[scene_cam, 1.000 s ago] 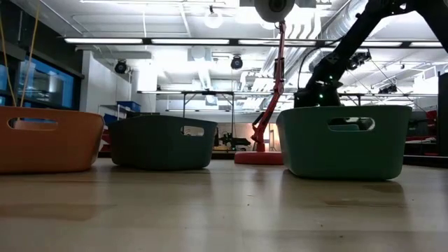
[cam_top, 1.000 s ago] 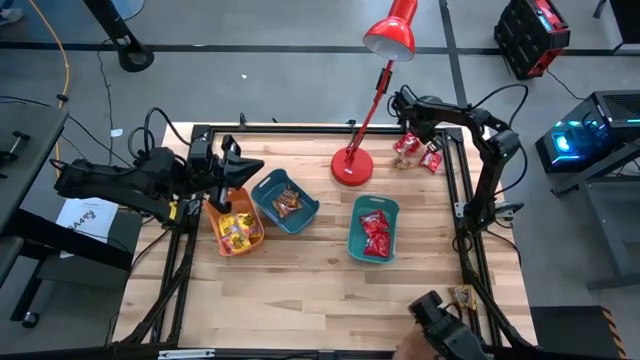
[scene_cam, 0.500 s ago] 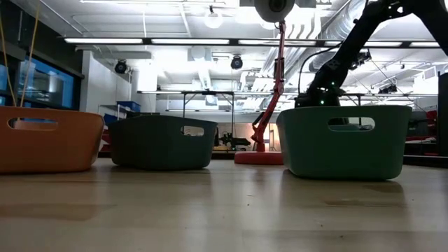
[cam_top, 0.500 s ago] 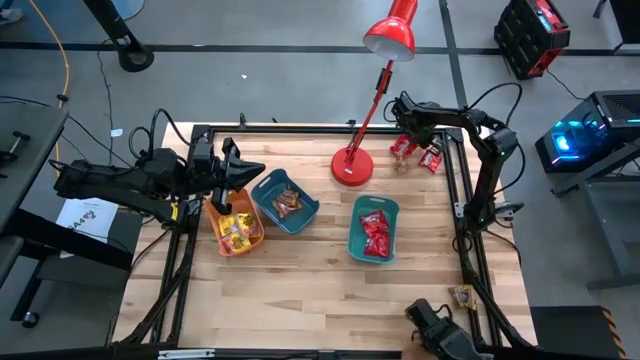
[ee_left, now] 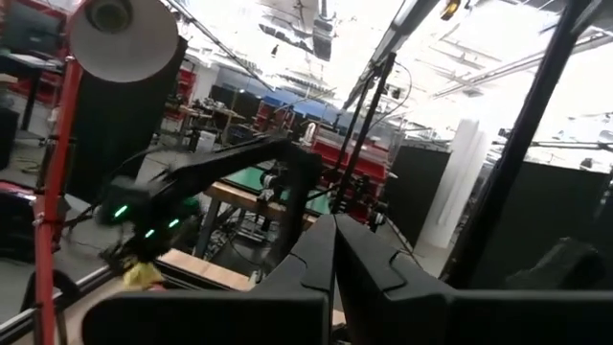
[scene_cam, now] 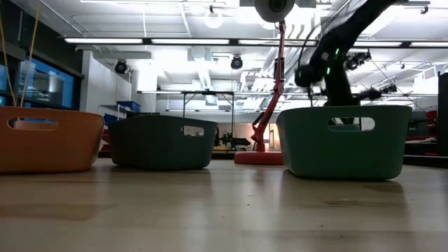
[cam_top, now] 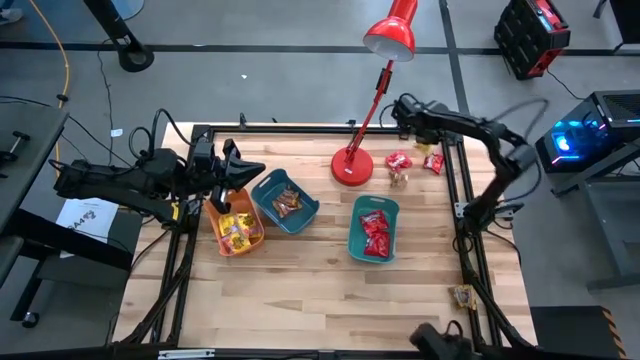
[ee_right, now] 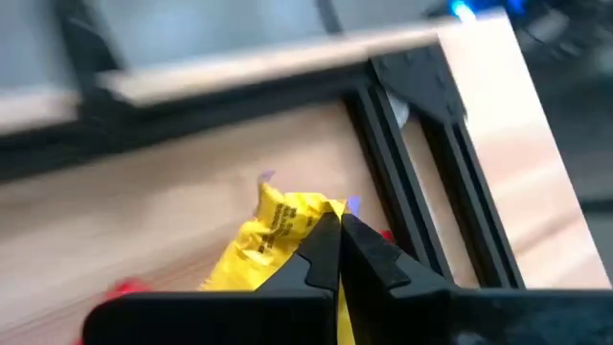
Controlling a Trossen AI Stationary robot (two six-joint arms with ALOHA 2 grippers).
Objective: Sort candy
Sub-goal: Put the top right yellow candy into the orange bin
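1. Your right gripper (ee_right: pixel 337 251) is up at the table's far right corner, w/ fingers pinched together on a yellow candy packet (ee_right: pixel 273 235); packet is lifted off the wood.
2. Loose candy (cam_top: pixel 400 160) lies on the table just beside the red lamp base (cam_top: pixel 351 167), near that gripper.
3. Your left gripper (cam_top: pixel 243 169) sits above the orange bin (cam_top: pixel 218 215); fingers fully closed, nothing btwn them.
4. Orange bin holds yellow candy, middle teal bin (cam_top: pixel 304 212) holds brown-orange pcs, right teal bin (cam_top: pixel 354 236) holds red ones.
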